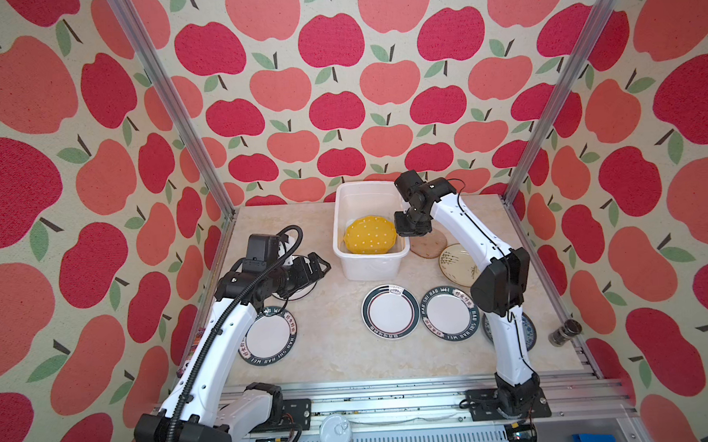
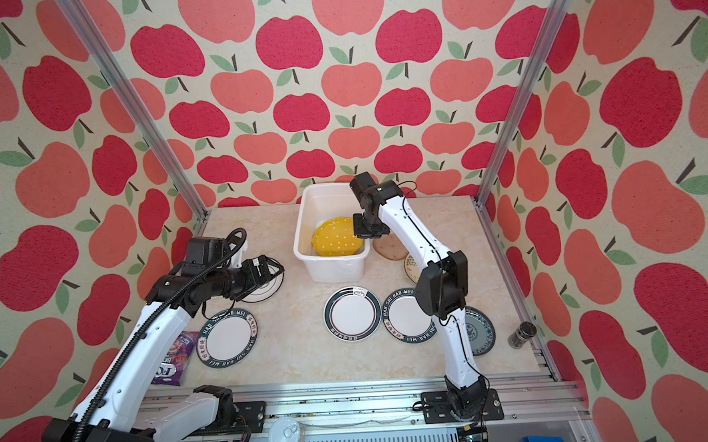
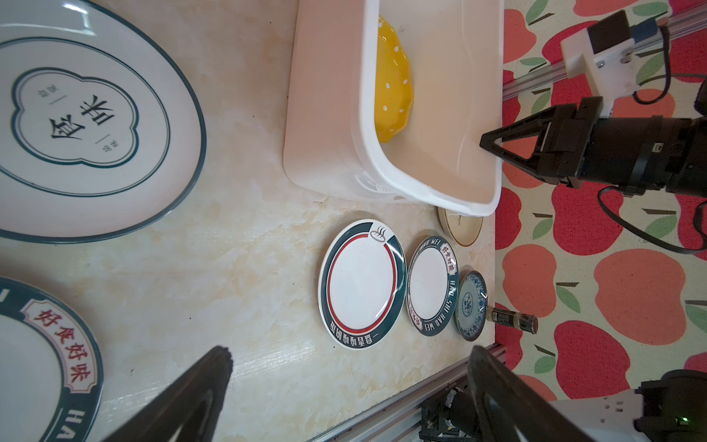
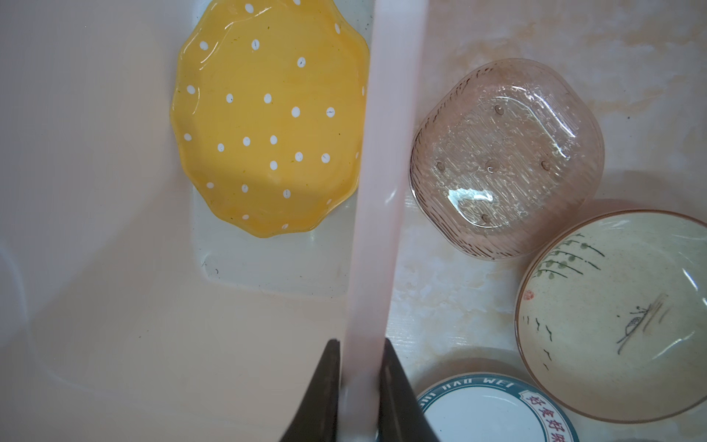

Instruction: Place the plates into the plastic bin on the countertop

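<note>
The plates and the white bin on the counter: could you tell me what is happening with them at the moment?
The right gripper is closed on the rim of the plastic bin, one finger inside the wall and one outside. Only the yellow dotted plate lies in the bin. The left gripper hovers open and empty over a large white plate on the left. The other plates sit on the countertop, not yet binned.

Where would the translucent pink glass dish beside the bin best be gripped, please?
Probably pinch the glass dish from above by its upturned rim at the far edge: it lies flat, with the plastic bin and cream plate crowding two sides.
</note>
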